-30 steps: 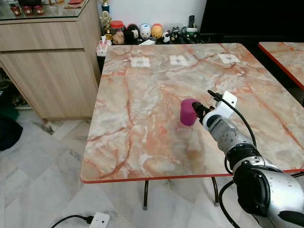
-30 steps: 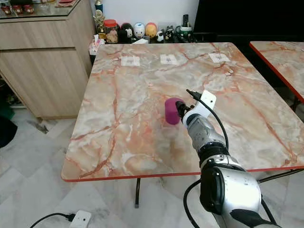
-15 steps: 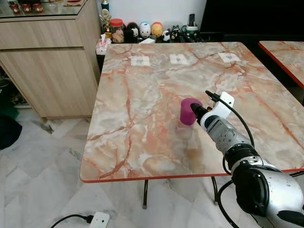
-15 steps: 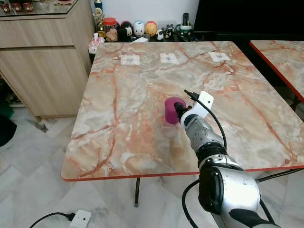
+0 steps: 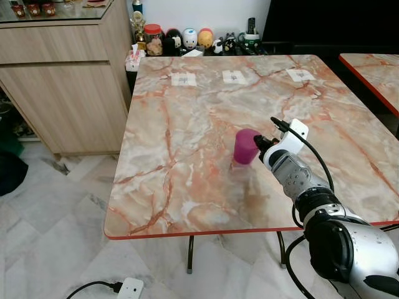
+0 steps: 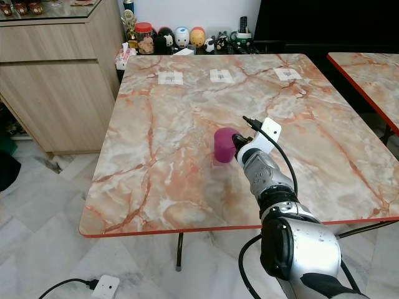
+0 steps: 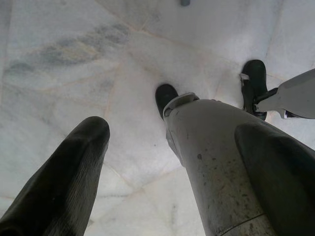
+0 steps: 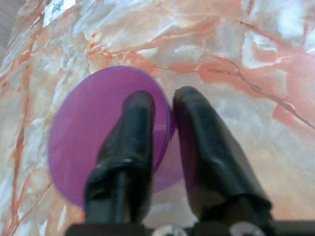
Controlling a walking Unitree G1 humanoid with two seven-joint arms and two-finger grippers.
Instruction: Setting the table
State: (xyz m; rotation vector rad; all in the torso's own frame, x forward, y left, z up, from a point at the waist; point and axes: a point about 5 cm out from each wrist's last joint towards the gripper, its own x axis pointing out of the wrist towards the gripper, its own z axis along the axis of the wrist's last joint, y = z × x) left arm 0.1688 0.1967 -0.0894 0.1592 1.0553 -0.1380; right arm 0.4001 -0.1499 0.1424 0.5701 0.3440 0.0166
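Observation:
A purple cup [image 5: 245,147] sits near the middle of the marble table [image 5: 187,137], close to upright. My right gripper [image 5: 260,144] reaches it from the right and is shut on its wall. In the right wrist view one black finger [image 8: 133,128] lies inside the purple cup [image 8: 83,137] and the other finger [image 8: 202,132] outside it, pinching the rim. My left gripper [image 7: 177,132] hangs open above the pale floor, beside my own leg.
Three small paper tags [image 5: 233,76] lie along the table's far side. A wooden cabinet [image 5: 62,81] stands to the left, and jars and figurines [image 5: 190,40] line the back. A second table [image 5: 374,68] is at the right. A power strip [image 5: 129,288] lies on the floor.
The purple cup has tipped from a tilt toward upright in my right gripper and shifted slightly left. The grip has stayed shut.

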